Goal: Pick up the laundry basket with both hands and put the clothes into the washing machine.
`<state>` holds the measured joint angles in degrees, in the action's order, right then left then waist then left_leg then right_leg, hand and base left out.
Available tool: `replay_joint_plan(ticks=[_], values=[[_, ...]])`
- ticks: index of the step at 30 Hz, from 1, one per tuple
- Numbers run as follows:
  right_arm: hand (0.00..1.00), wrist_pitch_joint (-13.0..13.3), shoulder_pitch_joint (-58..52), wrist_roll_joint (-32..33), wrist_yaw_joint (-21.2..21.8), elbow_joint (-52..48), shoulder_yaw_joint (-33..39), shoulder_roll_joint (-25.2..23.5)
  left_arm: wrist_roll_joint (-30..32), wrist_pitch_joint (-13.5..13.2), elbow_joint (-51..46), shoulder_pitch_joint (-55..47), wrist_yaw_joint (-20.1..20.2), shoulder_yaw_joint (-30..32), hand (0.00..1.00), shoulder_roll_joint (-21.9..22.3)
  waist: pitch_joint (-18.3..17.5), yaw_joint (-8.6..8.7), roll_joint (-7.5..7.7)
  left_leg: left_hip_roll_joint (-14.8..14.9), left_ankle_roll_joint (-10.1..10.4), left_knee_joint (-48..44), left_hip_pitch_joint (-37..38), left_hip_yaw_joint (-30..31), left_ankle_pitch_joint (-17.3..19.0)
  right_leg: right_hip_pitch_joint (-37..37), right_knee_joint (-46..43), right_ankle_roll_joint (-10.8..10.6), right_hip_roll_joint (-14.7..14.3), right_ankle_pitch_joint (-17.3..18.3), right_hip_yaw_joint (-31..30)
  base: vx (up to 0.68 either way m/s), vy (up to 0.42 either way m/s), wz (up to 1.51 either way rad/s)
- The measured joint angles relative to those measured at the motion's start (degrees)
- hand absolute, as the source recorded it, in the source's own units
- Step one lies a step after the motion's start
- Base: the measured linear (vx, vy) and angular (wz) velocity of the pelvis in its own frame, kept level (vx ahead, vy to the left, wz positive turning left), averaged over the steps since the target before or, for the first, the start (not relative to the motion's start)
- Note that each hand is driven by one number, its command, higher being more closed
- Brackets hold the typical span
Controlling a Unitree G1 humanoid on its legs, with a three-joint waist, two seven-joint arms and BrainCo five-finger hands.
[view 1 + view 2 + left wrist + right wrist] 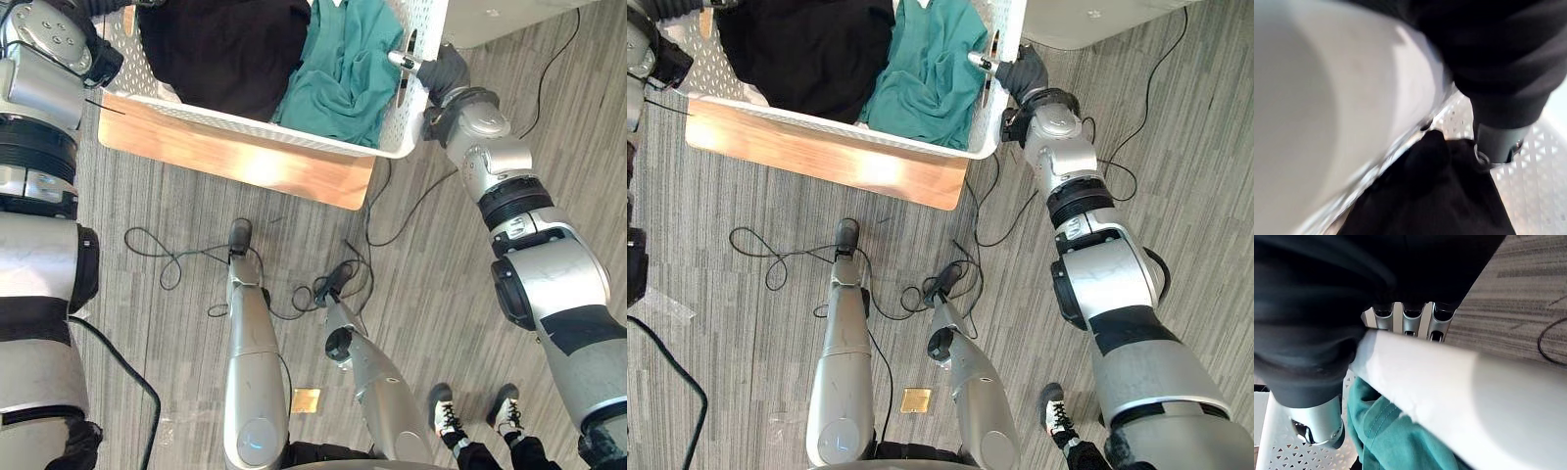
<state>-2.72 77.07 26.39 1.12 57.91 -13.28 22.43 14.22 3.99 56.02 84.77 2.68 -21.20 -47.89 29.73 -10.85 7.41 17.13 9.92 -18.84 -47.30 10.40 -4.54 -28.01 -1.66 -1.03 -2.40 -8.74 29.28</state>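
Noting grey striped floor [176, 323] and a wooden worktop [245, 162]. The white laundry basket [294, 135] sits above it, holding a black garment [225, 49] and a teal garment [343, 78]. The right robot hand [1413, 320] is clamped on the basket's right rim. The left robot hand [1498, 142] is at the left rim; cannot tell its grip.

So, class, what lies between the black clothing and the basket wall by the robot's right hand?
A teal garment, touching the black clothing; the left eye view shows it.

A grey striped floor [441, 284] is laid throughout. A light wooden table [313, 176] is seen from above, with glare caught along its near edge. A person's shoes [446, 411] and a small tan square [305, 399] are seen on the floor.
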Motion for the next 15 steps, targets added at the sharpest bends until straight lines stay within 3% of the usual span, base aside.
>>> replay_joint_plan(ticks=[1, 7, 11, 15], values=[[1.00, -0.04, -0.53, 0.01, -1.16, -1.80, 0.37, -0.06, 0.69, 0.49, -3.16, -2.80, -2.40, 2.31, 1.00, -0.07, 0.00, 0.19, 0.00, -0.05, -0.05, 0.23, 0.14, -0.07, -0.09, 0.00, 0.06, 0.00, 0.07, 0.00, 0.05, 0.08, 0.017, 0.01], [1.00, -0.18, -9.80, 0.03, -7.18, -16.05, 4.96, 0.10, 3.41, 2.32, -18.22, -14.62, -7.13, 7.28, 1.00, -0.84, 0.01, -1.01, -0.01, -0.21, -0.14, 3.03, 2.33, -1.15, -1.12, 0.15, -0.13, 0.00, 0.71, 0.00, -0.15, 0.08, 0.017, -0.01], [1.00, -0.12, -17.34, 0.03, -10.90, -27.30, 10.06, 0.31, 7.43, 2.37, -27.70, -23.28, -10.89, 9.46, 1.00, -1.26, 0.02, -1.73, -0.03, -0.43, -0.25, 6.10, 5.22, -1.49, -2.31, 1.26, -0.84, -0.03, 1.33, 0.18, 0.23, 0.09, 0.031, 0.10], [1.00, 0.23, -23.55, 0.02, -12.95, -37.78, 14.12, 1.29, 11.00, 2.10, -36.37, -33.25, -12.82, 12.21, 1.00, 1.09, 0.03, -1.37, -0.04, -1.65, -0.31, 9.11, 9.47, -3.02, -3.22, 3.48, -1.16, -0.36, 2.69, 1.73, -0.87, 0.10, 0.055, 0.08]])
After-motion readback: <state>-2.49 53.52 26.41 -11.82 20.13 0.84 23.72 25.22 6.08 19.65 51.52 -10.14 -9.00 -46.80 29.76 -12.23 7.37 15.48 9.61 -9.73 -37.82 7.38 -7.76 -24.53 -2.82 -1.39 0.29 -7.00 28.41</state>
